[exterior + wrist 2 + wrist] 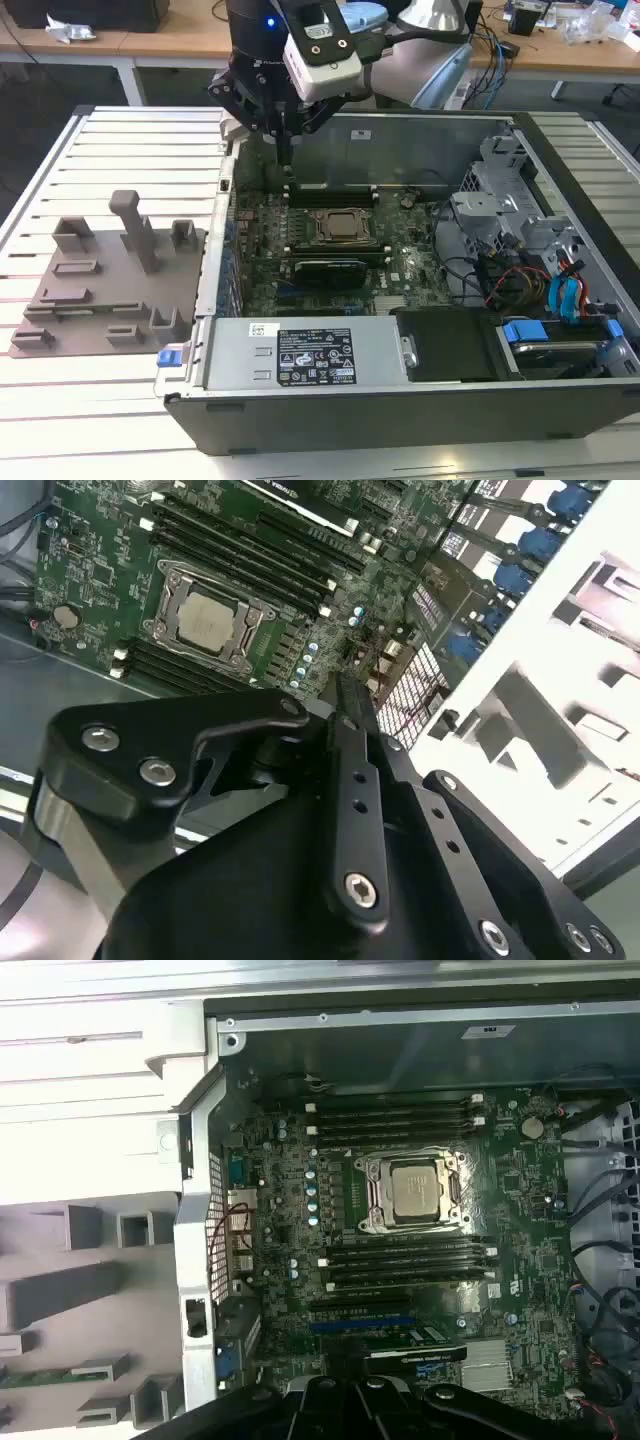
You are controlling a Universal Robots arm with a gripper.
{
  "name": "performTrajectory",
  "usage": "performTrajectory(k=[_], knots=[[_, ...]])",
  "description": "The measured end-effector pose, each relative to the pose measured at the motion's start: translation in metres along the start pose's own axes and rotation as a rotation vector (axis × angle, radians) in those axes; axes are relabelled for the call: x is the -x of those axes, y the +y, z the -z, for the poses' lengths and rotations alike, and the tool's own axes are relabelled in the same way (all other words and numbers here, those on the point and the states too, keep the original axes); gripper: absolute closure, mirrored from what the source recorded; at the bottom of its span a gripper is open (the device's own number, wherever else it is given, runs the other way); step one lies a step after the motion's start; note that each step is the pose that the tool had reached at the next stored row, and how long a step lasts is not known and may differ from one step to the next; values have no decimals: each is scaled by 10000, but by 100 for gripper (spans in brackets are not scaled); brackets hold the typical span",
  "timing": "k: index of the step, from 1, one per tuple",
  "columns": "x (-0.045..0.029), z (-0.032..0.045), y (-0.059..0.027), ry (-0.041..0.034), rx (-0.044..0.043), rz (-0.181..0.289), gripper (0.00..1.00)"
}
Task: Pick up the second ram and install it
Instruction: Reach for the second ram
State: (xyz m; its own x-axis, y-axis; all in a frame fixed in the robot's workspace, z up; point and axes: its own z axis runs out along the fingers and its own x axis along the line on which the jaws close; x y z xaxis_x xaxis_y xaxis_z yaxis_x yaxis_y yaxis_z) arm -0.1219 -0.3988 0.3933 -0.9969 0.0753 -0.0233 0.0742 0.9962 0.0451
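Bare motherboard (520, 1220) (case wall (195, 1210) alongside)

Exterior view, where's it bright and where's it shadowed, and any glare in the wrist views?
Exterior view: the slatted table is brightly lit, the motherboard sits in shade, and a blue light glows on the arm. Second wrist view: the table is washed out to white. First wrist view: the table is likewise blown out, and the CPU lid catches a soft sheen.
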Motion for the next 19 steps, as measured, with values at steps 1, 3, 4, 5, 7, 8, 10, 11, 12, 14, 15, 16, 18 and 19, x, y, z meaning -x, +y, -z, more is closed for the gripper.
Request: performTrajectory(k=[1,3,4,5,7,8,10,11,12,14,15,16,18,19], knots=[[-113,3,-8,-2,0,-1,90],[-298,8,-22,-8,1,0,90],[-391,10,-29,-10,0,-1,90],[-471,13,-35,-10,0,1,90],[-619,16,-46,-13,1,0,90],[-696,18,-52,-13,1,2,90],[-842,22,-63,-13,1,1,90],[-940,24,-70,-14,1,-1,90],[-1035,27,-77,-13,0,1,90],[-1173,30,-87,-14,1,0,90],[-1232,31,-92,-14,1,1,90],[-1255,31,-94,-13,0,1,90],[-1325,32,-99,-14,1,0,90],[-1348,32,-100,-14,1,0,90]])
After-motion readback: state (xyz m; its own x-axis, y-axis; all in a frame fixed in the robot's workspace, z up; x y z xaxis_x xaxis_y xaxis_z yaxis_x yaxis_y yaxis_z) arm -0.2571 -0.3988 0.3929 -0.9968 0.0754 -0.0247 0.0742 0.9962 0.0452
